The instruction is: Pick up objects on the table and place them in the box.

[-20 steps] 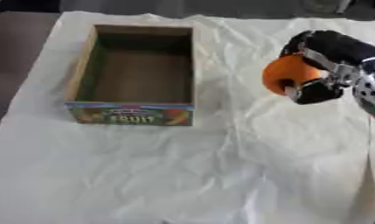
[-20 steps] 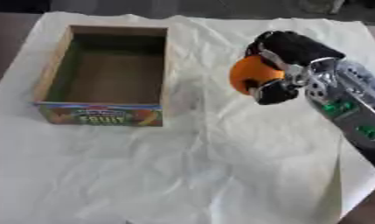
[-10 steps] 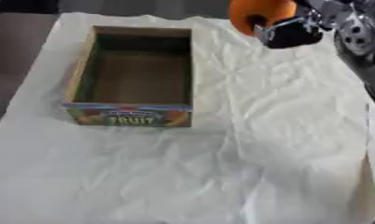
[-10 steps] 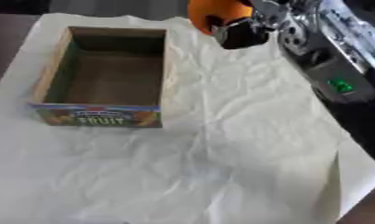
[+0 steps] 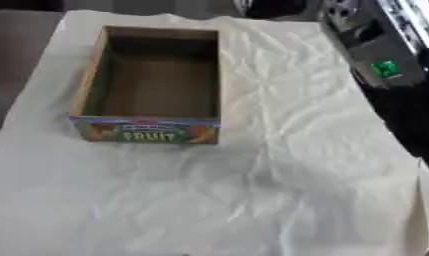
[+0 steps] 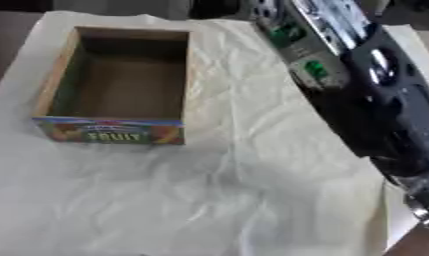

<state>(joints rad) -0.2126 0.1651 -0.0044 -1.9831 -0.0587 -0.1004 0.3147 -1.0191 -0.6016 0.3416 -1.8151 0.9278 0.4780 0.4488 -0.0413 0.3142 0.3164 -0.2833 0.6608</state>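
Nearest: a wrinkled white cloth [image 5: 279,200] covers the table; nothing lies on its near part. Mid-left: an open cardboard box [image 5: 154,87] with "FRUIT" printed on its colourful front panel, upright, interior bare. Right side: the right arm [image 6: 366,95], black and silver with green lights, runs from the lower right up to the far edge. Its hand is beyond the top edge, so its state cannot be told. Left hand not visible. No pickable object is visible.

Crumpled white cloth [image 5: 279,190] covers table; dark surface [image 5: 21,60] at left edge (brownish, blurred).
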